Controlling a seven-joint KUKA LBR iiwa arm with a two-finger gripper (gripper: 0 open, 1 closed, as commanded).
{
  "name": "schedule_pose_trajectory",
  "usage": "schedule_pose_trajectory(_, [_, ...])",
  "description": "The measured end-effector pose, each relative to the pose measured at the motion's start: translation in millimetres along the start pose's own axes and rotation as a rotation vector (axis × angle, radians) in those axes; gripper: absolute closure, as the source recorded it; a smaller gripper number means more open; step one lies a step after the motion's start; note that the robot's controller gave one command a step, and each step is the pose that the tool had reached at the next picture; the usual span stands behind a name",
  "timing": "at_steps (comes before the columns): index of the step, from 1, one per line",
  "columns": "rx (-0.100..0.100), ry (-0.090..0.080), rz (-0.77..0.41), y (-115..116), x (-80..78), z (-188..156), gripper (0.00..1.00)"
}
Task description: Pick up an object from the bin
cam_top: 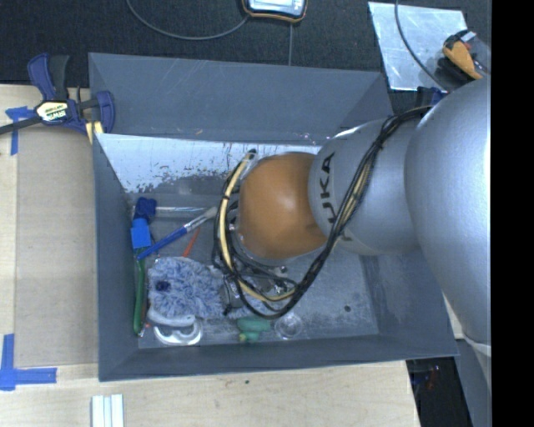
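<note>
Grey metal bin (108, 275) on a pale wooden bench (200, 25), seen from above. The bin floor is speckled and scuffed; its far wall is pale with dark scratch marks. The arm (417, 183) enters from the right. Its orange cover (279, 204) and looped cables (275, 292) mask the pincer (248, 283) (released or clenched: cannot be told), which sits low over the front-middle floor. Just beside it, to the left, lies a fuzzy blue-and-white bundle (177, 288); by the front wall lies a green piece (250, 329). A blue brush (143, 227) lies at far left.
</note>
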State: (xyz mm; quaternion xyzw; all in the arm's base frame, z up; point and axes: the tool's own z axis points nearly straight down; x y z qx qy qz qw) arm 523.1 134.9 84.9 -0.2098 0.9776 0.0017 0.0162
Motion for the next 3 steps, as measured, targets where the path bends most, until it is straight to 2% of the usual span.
schedule_pose_trajectory(1, [-0.002,0.01,0.001,0.5,1.7,-30.1,1.0])
schedule_pose_trajectory(2, [0.0,0.002,0.002,-0.2,-1.6,-60.7,1.0])
schedule_pose_trajectory(3, [0.0,-0.002,0.003,-0.6,-2.8,-77.3,1.0])
